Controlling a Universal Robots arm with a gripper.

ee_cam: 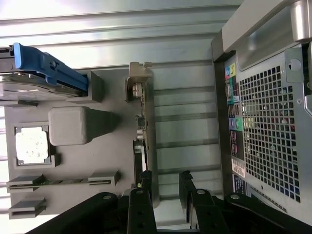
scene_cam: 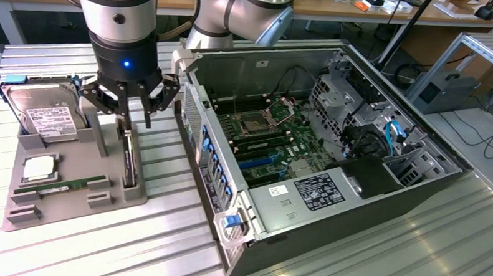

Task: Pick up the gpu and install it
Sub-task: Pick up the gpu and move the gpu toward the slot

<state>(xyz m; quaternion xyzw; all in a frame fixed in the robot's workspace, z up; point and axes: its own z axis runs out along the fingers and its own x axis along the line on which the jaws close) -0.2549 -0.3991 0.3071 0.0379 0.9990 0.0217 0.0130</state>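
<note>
Gripper (scene_cam: 135, 119): we are seeing it hanging just above the gpu (scene_cam: 129, 161), jaws part open and gripping nothing. We are finding the gpu standing on edge in a slot of the grey holder (scene_cam: 77, 205), on the side nearest the open computer case (scene_cam: 258, 67). The hard drive (scene_cam: 43, 116) is sitting in the same holder.

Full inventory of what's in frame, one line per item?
gpu: 1, dark, on edge in the holder
hard drive: 1, silver, upright in the holder
CPU chip: 1, silver, holder pocket
memory stick: 1, green, holder slot
holder: 1, grey, exterior view's left
computer case: 1, black and silver, open, exterior view's right
table: 1, ribbed silver, under everything
gripper: 1, black, open, over the gpu
</note>
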